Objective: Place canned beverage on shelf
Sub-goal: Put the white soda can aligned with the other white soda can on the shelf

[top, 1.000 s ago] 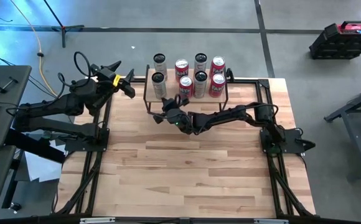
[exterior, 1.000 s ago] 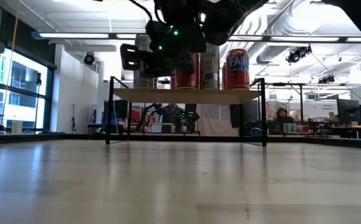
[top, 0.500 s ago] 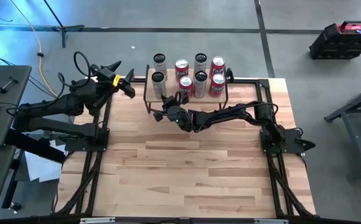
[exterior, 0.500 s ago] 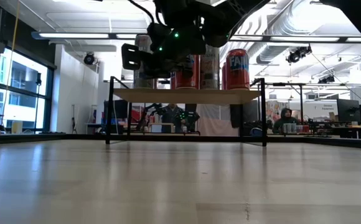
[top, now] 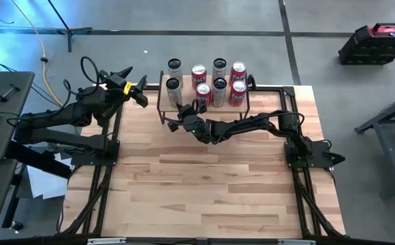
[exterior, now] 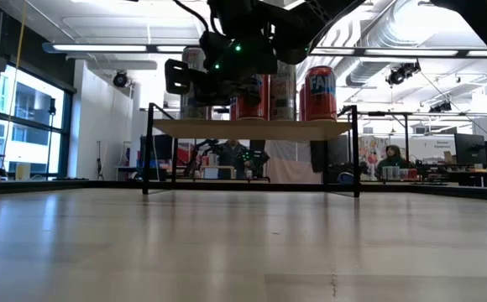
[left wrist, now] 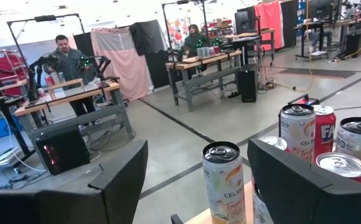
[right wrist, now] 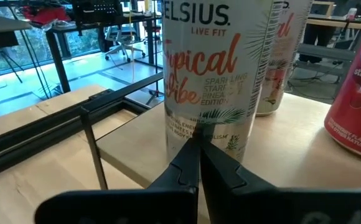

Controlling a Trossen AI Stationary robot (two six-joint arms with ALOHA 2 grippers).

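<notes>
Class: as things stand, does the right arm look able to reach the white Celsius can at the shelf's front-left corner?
Probably yes: the right gripper, jaws shut, faces that can with nothing between them.

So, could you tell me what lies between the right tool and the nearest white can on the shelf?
Only bare shelf plank: the right wrist view shows the shut right tool just short of the white can.

- The table [top: 204, 184] spreads out in light wood planks, black frame rails running along its left and right edges.
- At the far edge stands the shelf [top: 163, 102], pale plank top on thin black legs.
- Eight cans [top: 219, 85] stand upright on the shelf in two rows of four: white ones and red ones.
- From table height, the shelf top [exterior: 252, 127] sits raised clear above the tabletop.
</notes>
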